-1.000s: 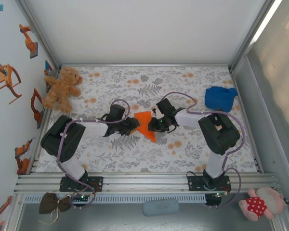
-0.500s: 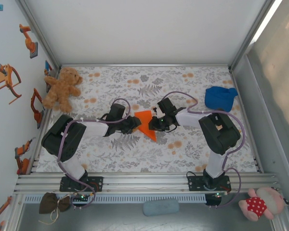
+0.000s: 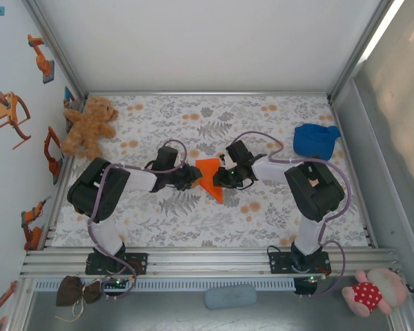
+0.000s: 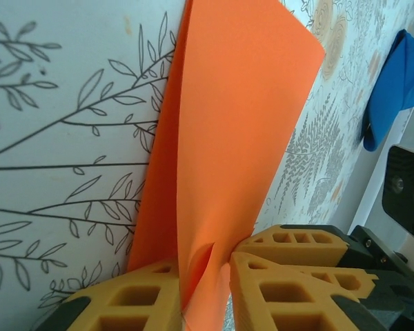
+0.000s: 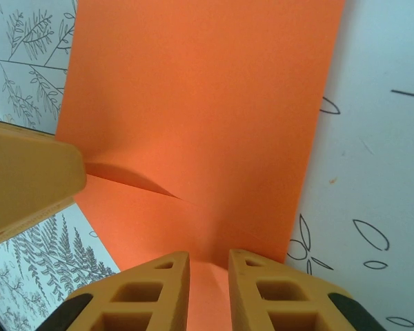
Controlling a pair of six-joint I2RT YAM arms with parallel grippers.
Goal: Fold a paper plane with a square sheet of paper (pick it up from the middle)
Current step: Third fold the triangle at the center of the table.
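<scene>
The bright orange sheet of paper [image 3: 208, 174] lies mid-table, folded to a wedge with its point toward the near edge. My left gripper [image 3: 192, 176] is at its left edge. In the left wrist view that gripper [image 4: 205, 265] is shut on a raised, buckled flap of the paper [image 4: 241, 124]. My right gripper [image 3: 223, 178] is at the paper's right side. In the right wrist view it [image 5: 208, 258] stands nearly shut, with a strip of the paper [image 5: 207, 103] running between its fingers. One finger [image 5: 27, 179] of the left gripper touches the paper from the left.
A brown teddy bear [image 3: 90, 127] sits at the far left by the wall. A blue cloth lump [image 3: 315, 139] lies at the far right, also in the left wrist view [image 4: 390, 83]. The floral table cover [image 3: 262, 207] is bounded by metal rails.
My left gripper has slid a little right and closed its jaws on the paper's left flap. The right gripper has barely moved.
</scene>
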